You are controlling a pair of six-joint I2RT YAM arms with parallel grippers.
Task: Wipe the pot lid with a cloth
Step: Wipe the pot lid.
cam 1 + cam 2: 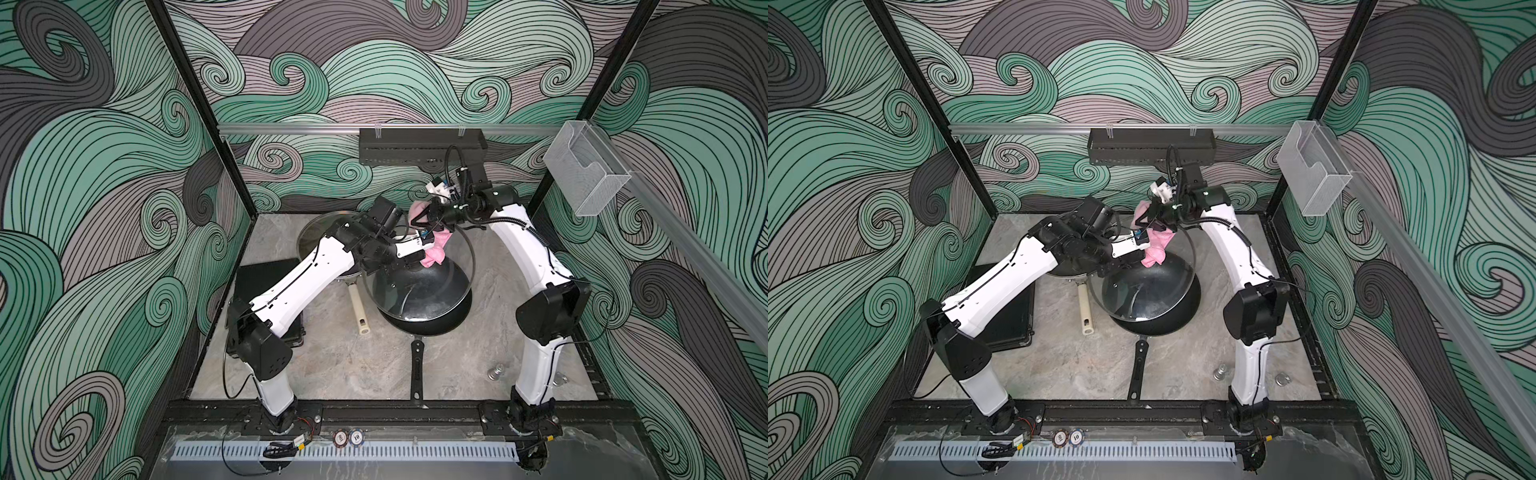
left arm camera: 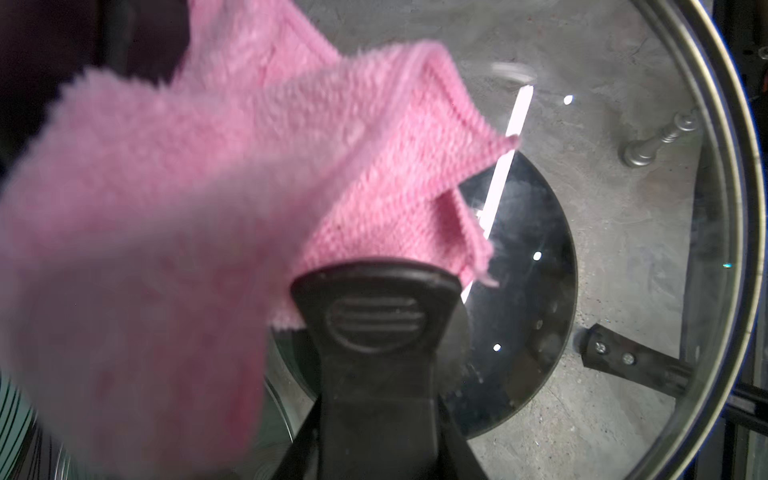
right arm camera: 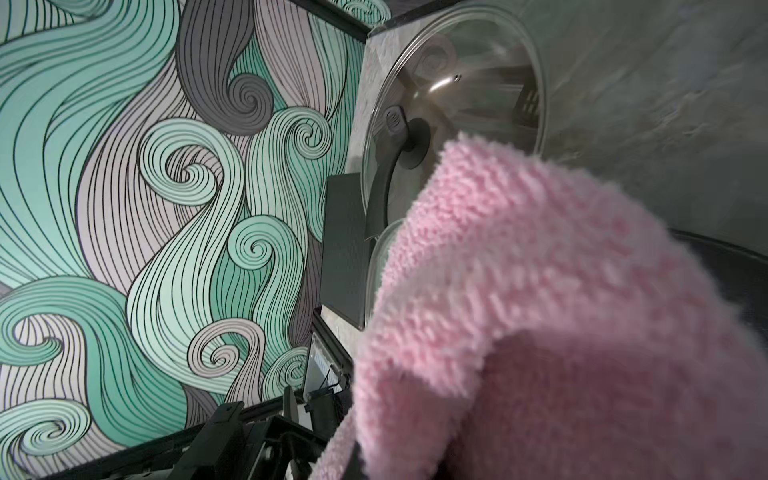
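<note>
In both top views, your left gripper (image 1: pixel 409 261) is clamped on the handle of the pot lid (image 1: pixel 415 291). It holds the glass disc tilted above the black pan (image 1: pixel 440 318) in the middle of the table (image 1: pixel 332 365). Your right gripper (image 1: pixel 424 221) is pinched tight on the cloth (image 1: pixel 434 253), which hangs from it and lies against the lid's raised far part, just beside the left gripper's tip. Behind your left arm a second glass lid (image 1: pixel 328 232) rests on another pan, whose cream handle (image 1: pixel 359 311) points toward the near edge, next to a black case (image 1: pixel 257 278). In the left wrist view the lid handle (image 2: pixel 376 324) fills the lower middle, and the pink cloth spreads over much of the glass and touches the handle's top. The lid's metal rim curves along one side. Through the glass you can see the black pan and a small metal piece (image 2: pixel 656 141) on the table; little of the jaws shows here. In the right wrist view the cloth bulks in front and hides the jaws. Beyond it you see the second lid with its black handle, and the case just beside it.
</note>
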